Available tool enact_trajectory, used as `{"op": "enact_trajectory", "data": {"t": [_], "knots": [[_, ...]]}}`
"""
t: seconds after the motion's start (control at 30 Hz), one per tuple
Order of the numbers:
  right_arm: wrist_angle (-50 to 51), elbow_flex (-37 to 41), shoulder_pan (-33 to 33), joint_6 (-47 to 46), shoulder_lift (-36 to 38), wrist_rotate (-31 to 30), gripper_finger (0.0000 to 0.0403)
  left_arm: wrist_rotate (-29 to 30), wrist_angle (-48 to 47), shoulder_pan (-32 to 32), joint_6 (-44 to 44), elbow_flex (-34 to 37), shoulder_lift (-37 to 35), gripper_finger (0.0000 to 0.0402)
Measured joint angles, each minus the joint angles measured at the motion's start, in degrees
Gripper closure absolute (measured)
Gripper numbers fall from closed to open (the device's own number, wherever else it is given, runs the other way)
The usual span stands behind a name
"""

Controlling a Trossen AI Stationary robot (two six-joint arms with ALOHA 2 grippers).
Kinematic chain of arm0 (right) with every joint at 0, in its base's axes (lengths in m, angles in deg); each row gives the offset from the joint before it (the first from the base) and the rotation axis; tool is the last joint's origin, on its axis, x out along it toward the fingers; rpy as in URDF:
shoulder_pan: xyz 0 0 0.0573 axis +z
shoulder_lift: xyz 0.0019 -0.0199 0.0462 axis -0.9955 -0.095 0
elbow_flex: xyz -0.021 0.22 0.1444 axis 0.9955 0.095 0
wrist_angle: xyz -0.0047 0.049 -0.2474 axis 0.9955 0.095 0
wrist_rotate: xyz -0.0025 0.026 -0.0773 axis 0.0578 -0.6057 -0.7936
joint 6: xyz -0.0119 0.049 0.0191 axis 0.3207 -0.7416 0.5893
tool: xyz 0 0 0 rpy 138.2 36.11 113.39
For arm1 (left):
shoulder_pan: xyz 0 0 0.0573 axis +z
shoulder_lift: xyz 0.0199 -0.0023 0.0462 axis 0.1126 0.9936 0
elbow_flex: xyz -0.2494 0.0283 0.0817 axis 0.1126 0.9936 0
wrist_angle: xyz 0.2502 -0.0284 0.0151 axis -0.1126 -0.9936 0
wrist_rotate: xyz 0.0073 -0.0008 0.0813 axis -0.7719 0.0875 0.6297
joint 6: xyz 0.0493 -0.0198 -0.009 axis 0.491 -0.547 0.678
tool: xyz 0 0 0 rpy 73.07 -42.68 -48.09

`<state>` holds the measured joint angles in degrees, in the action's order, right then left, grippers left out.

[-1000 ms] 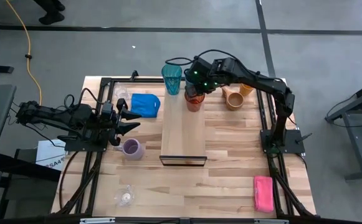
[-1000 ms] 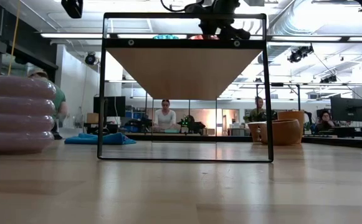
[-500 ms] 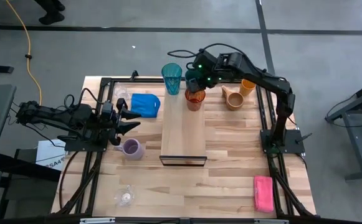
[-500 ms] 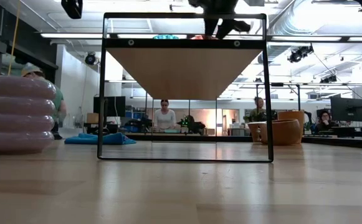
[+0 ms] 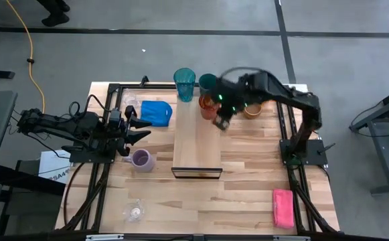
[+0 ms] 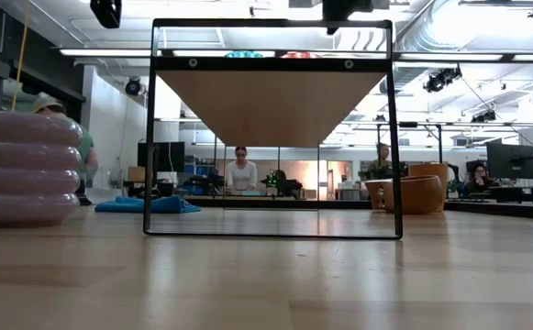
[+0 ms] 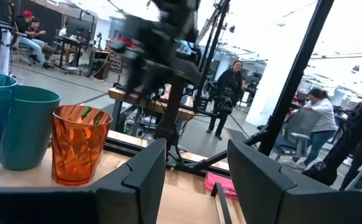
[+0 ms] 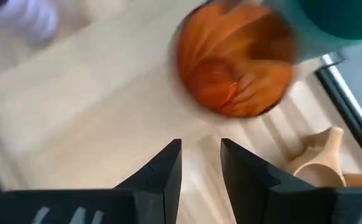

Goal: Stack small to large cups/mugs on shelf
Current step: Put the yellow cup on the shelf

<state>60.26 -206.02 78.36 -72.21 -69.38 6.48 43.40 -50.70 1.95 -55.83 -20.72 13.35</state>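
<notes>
the right claw (image 5: 221, 123) hangs spread and empty over the long light-wood shelf (image 5: 195, 147); just beyond it stands the ribbed orange plastic cup (image 5: 209, 106), on the shelf. most cups remain unstacked.

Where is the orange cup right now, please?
In the high view, the orange cup stands on the shelf's far end, beside the dark green cup.

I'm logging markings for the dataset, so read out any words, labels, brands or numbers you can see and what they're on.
White sheet on the floor under the table's left edge: dark print, partly hidden by the frame and too small to read for certain.
Cups, shelf, blue cloth, pink sponge: no text visible.
Room behind, low and wrist views: nothing legible.
</notes>
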Motion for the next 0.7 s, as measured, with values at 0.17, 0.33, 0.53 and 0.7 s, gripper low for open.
{"op": "enact_trajectory", "data": {"t": [0.17, 0.33, 0.53, 0.7], "knots": [[-4.88, 14.67, 8.36, -2.2, 10.15, -5.14, 0.03, 0.33, -0.04, 0.0, 0.0, 0.0, -0.02, 0.0241], [-18.04, 35.12, 16.07, -11.71, 27.4, -9.63, 0.03, 0.35, -0.04, 0.0, -0.09, 0.0, -0.02, 0.0241], [-41.64, 58.49, 21.38, -16.96, 47.65, -11.06, 0.03, 0.35, -0.04, 0.0, -0.09, 0.0, -0.02, 0.0241], [-66.38, 74.09, 21.51, -7.46, 58.26, -12.21, 0.03, 0.35, -0.04, 0.0, -0.13, 0.0, -0.02, 0.0241]]}}
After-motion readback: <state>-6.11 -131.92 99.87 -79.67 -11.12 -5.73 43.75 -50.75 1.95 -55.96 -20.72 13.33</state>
